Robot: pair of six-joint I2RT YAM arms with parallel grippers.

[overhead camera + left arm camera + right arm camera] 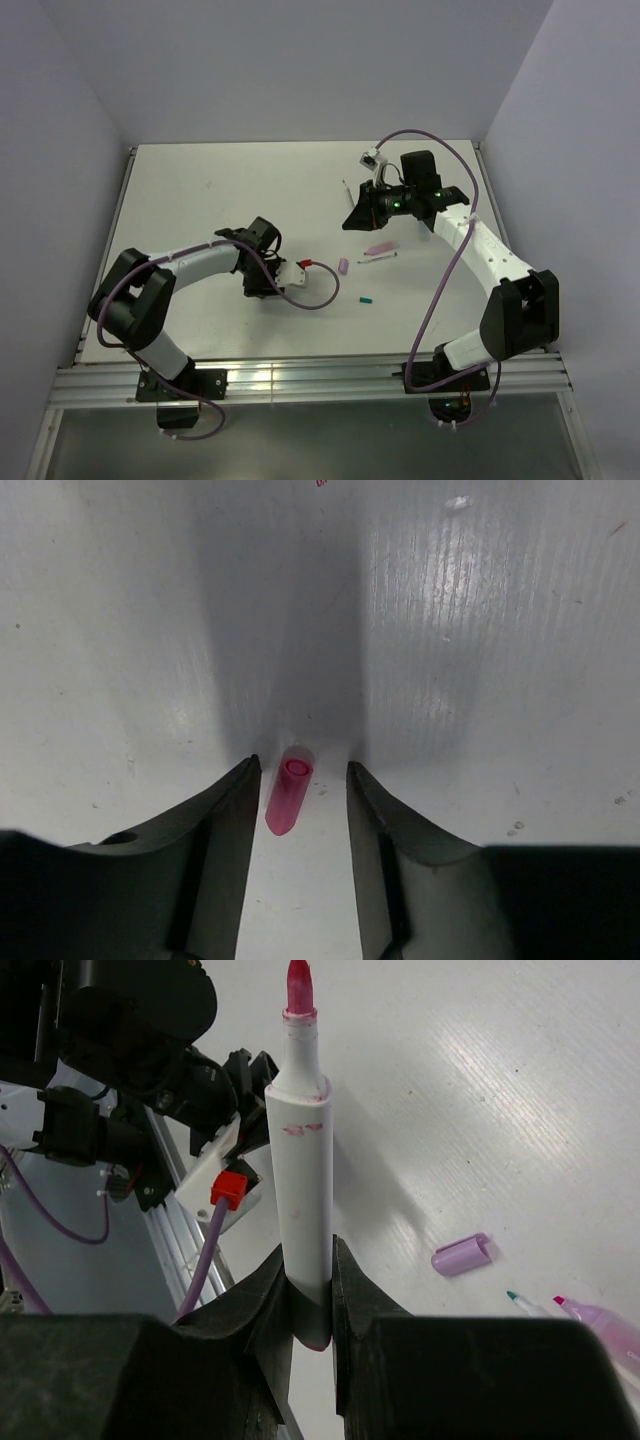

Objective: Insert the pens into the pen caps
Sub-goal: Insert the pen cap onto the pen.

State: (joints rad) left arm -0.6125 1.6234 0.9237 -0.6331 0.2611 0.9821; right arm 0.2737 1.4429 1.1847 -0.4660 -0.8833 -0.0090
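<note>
A cap (288, 795) lies on the table (220, 180) between the left gripper's (300, 768) parted fingers. Farther back and to the right, the right gripper (310, 1300) clamps a pen (300, 1190). Between the arms lie two pens (379, 249), a second cap (343, 266) and, nearer, a third cap (366, 299).

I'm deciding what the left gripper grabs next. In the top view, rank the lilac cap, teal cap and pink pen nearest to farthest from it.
1. Lilac cap, to the right of the left gripper.
2. Teal cap, farther right, toward the near edge.
3. Pink pen, farthest, right and toward the far edge.
</note>
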